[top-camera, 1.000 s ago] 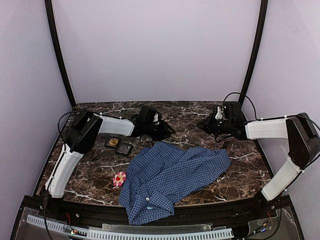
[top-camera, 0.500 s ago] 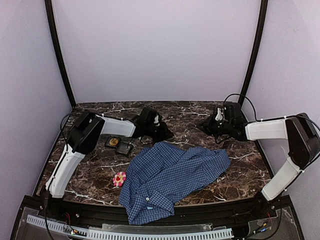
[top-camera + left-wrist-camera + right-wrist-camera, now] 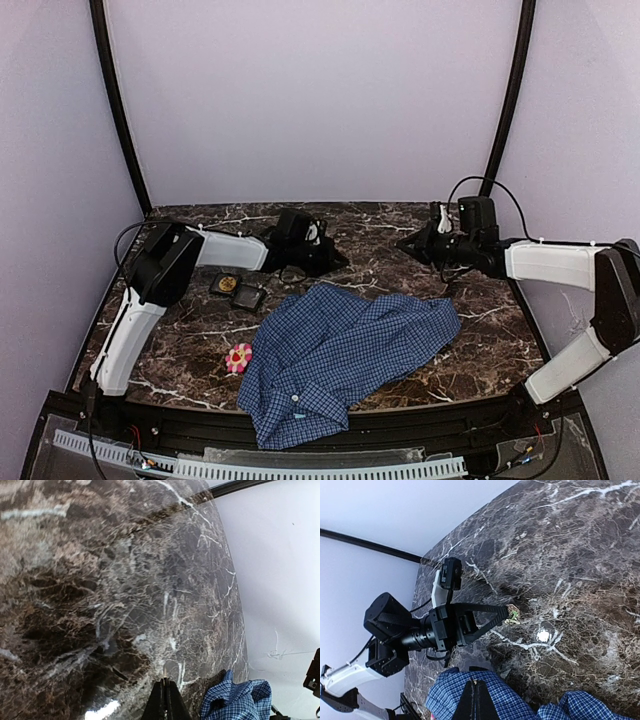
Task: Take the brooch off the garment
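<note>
The left claw (image 3: 509, 614) is pinched narrow on what looks like a small, knobbly gold-green brooch (image 3: 513, 616), held just beyond the far edge of the crumpled blue-checked shirt (image 3: 340, 355) and off its cloth. The right claw (image 3: 475, 687), also beyond that edge, is closed on nothing. With only fingertips on hard metal, I judge the piece could slip, skitter over the glossy marble desk (image 3: 480, 350), or drop into the shirt's soft folds.
</note>
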